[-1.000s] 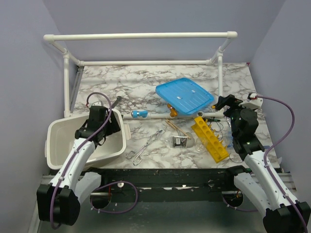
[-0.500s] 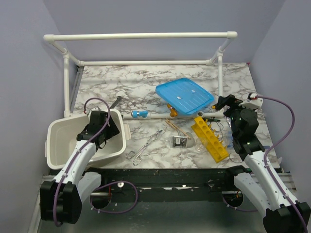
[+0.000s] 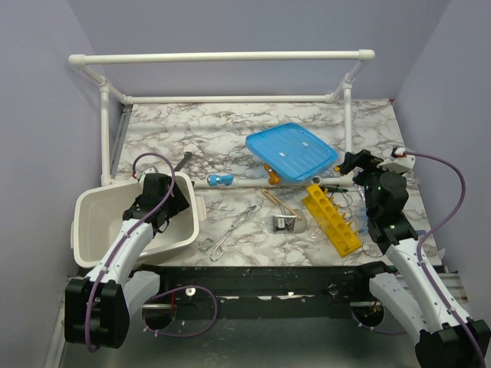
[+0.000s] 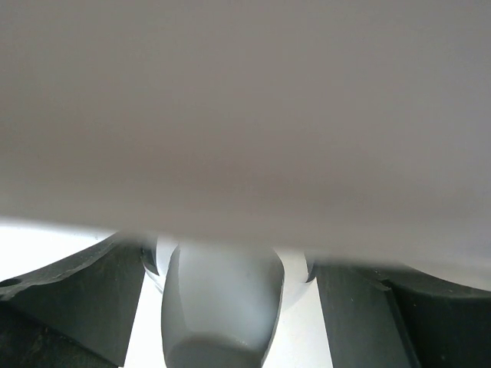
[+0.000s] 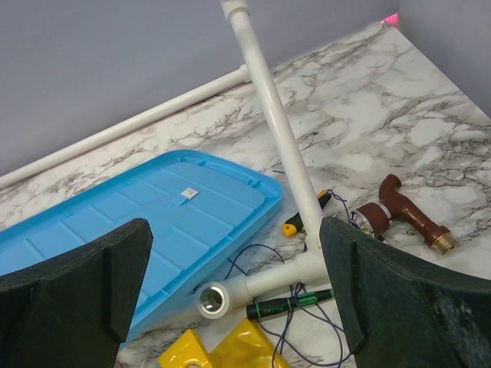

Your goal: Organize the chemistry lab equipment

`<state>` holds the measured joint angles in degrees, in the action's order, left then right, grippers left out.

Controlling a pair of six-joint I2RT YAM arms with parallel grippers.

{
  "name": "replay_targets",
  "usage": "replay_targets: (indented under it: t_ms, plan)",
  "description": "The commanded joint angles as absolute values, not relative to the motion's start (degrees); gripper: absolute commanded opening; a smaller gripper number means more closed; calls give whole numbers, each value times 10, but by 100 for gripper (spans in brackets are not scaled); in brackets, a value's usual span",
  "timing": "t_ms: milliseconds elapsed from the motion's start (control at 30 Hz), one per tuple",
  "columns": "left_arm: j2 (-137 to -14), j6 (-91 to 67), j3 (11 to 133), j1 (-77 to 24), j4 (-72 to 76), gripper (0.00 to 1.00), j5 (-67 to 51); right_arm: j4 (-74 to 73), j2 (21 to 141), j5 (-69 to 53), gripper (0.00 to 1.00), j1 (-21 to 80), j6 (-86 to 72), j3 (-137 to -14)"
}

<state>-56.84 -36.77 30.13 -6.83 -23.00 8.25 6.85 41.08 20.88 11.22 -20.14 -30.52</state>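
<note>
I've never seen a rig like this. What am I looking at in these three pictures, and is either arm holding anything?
Two robot arms are bolted at the near edge of a marble table. The wide picture looks down from above and behind them; the other two come from a camera on each wrist. The left arm reaches into a white tub; its wrist view is mostly blur, with a pale rounded thing between the jaws, and I cannot tell whether it is gripped. The right arm hovers at the table's right side, jaws wide open and empty, facing a blue lid. On the table lie metal tongs and a yellow rack.
</note>
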Motion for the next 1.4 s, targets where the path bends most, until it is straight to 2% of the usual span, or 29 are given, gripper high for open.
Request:
replay_targets:
  t_ms: [0, 733, 867, 933, 1367]
  plan:
    - [-559, -385, 289, -66, -238, 54, 73, 63, 411, 200, 100, 110, -208, -320]
    - [-553, -383, 295, -66, -246, 86, 79, 63, 416, 198, 100, 110, -207, -321]
    - [-551, -382, 297, -66, -246, 89, 80, 63, 415, 197, 100, 109, -207, -322]
    - [-549, -381, 297, -66, -248, 95, 80, 63, 415, 196, 100, 110, -207, -321]
    - [-467, -372, 336, -67, -307, 98, 109, 63, 415, 195, 100, 110, -206, -321]
